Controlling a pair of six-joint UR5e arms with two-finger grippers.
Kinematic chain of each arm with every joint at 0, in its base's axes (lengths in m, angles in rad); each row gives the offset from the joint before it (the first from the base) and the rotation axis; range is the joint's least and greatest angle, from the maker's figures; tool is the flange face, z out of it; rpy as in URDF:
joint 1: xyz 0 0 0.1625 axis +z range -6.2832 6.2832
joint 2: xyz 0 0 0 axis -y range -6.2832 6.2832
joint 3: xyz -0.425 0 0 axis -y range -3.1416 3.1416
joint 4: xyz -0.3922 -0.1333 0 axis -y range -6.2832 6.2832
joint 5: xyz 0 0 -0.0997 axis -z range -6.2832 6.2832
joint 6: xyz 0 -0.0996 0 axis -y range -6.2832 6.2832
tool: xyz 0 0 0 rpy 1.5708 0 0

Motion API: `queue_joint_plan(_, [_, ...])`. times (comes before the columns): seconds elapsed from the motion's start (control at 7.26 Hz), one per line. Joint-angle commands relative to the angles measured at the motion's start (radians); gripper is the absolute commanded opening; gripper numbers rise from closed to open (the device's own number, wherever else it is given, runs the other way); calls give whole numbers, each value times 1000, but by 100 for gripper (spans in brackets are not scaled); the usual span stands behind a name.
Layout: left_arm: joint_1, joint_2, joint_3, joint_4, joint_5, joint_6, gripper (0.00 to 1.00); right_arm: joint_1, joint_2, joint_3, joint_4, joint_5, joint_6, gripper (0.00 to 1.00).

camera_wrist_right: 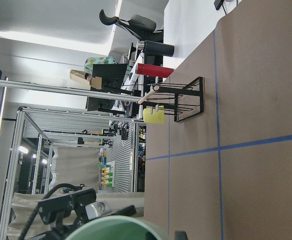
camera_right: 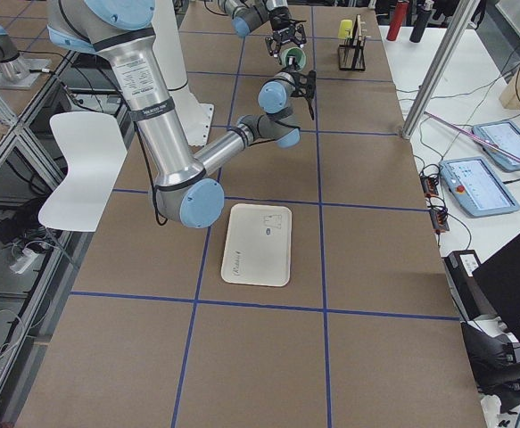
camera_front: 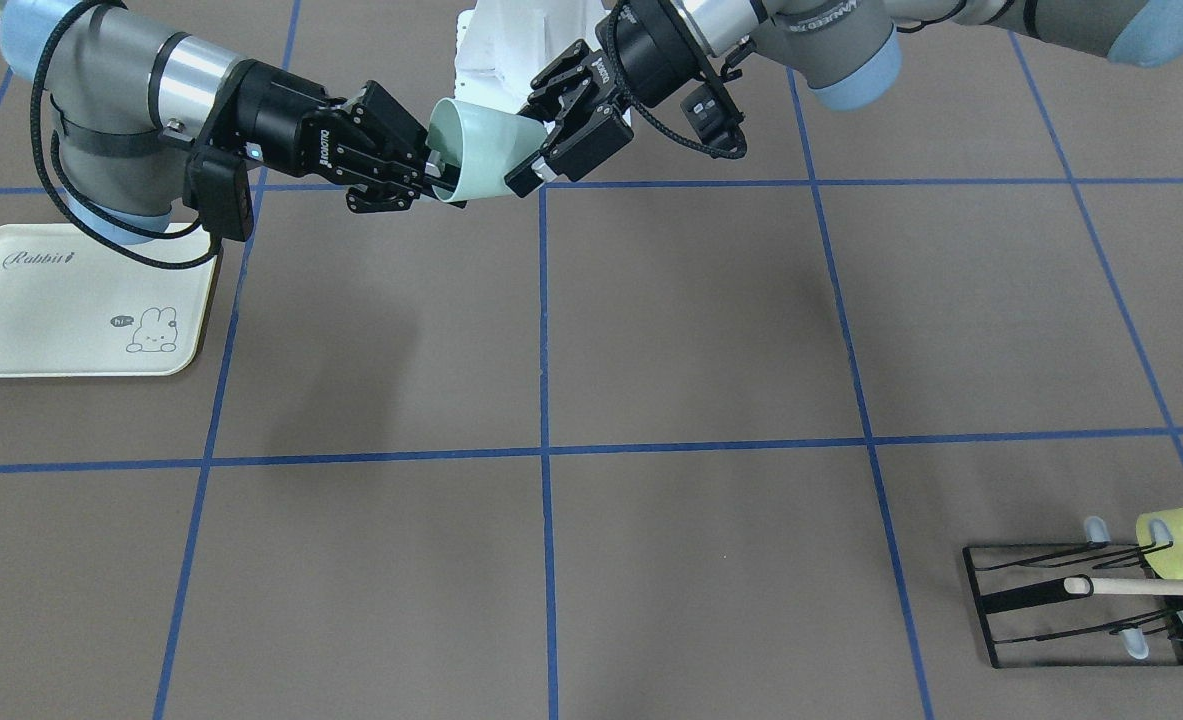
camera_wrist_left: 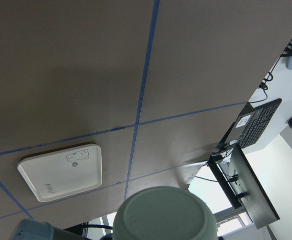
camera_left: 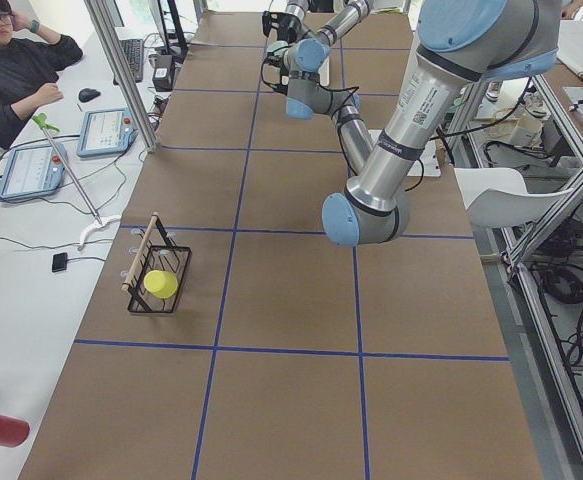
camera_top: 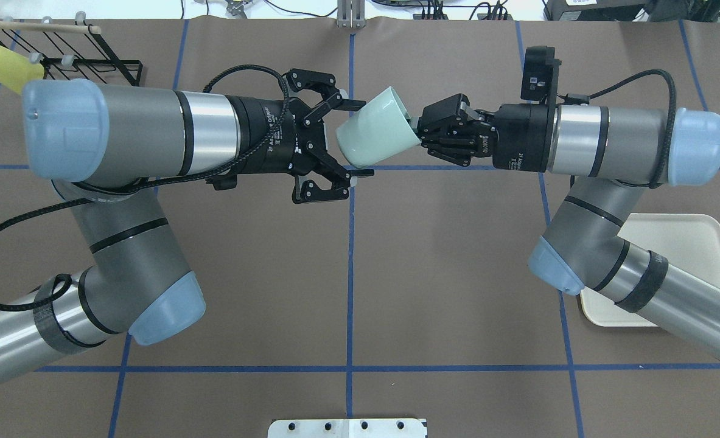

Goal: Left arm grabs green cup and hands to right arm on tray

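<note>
cup (camera_top: 377, 131) — mint green — rim pinched in right hand (camera_top: 422, 135), left hand (camera_top: 366, 140) wide around base

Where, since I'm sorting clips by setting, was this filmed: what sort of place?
Most likely a robotics lab. Two robot arms, the left arm and the right arm, work over a table gridded with blue tape, and an operator sits at a side bench with control tablets.
</note>
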Motion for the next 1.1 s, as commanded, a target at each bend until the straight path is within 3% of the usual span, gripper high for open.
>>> queue_joint_plan(0.0, [-1, 1, 0, 1, 0, 5, 100, 0, -5, -10, 0, 0, -3, 0])
queue_joint_plan(0.41, [-3, 3, 3, 3, 0, 6, 100, 15, -7, -45, 0, -58, -6, 0])
queue_joint_plan(0.96, [-10, 6, 11, 12, 2, 48, 100, 139, -10, -143, -35, -39, -75, 0])
